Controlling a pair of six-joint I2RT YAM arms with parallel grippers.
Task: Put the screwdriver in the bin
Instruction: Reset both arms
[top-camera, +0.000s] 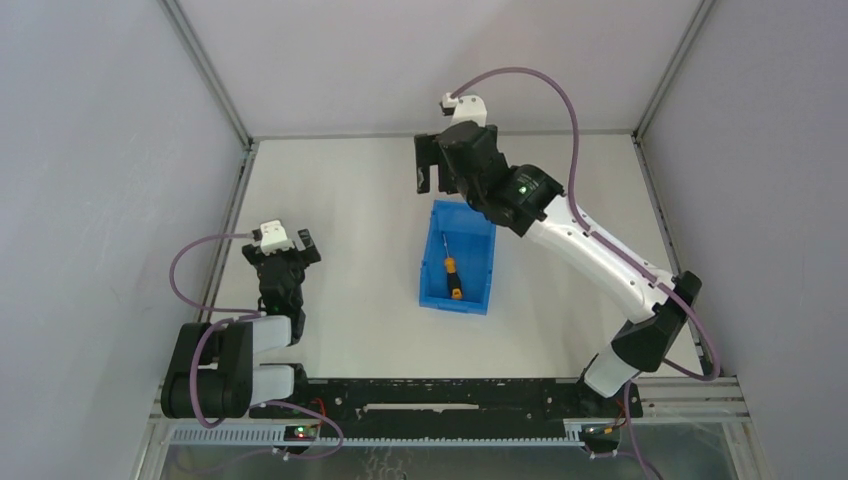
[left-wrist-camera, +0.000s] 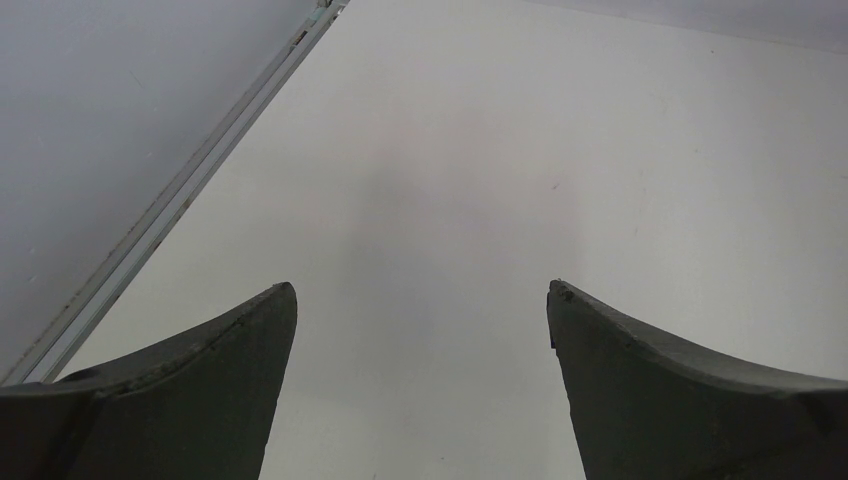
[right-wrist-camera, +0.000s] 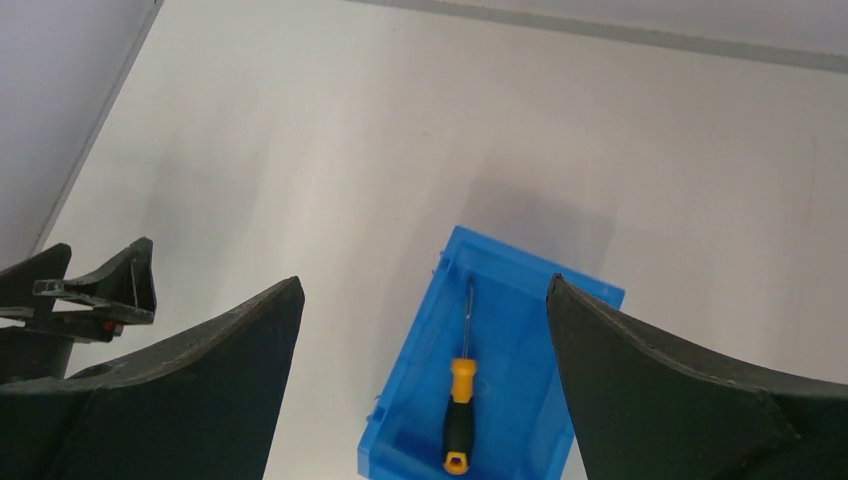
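The blue bin (top-camera: 476, 258) stands near the middle of the table. The screwdriver (top-camera: 452, 272), orange-yellow and black, lies flat inside it, shaft toward the far end. In the right wrist view the bin (right-wrist-camera: 505, 400) and the screwdriver (right-wrist-camera: 459, 412) show below, between my fingers. My right gripper (top-camera: 428, 165) is open and empty, raised above the table just beyond the bin's far end; in the right wrist view it (right-wrist-camera: 424, 290) is wide open. My left gripper (top-camera: 290, 245) is open and empty at the left, well away from the bin; in the left wrist view it (left-wrist-camera: 422, 290) sees only bare table.
Grey enclosure walls stand on the left, right and back. A metal frame rail (left-wrist-camera: 190, 190) runs along the table's left edge. The left arm's gripper (right-wrist-camera: 95, 290) shows at the left of the right wrist view. A black rail (top-camera: 440, 395) crosses the near edge.
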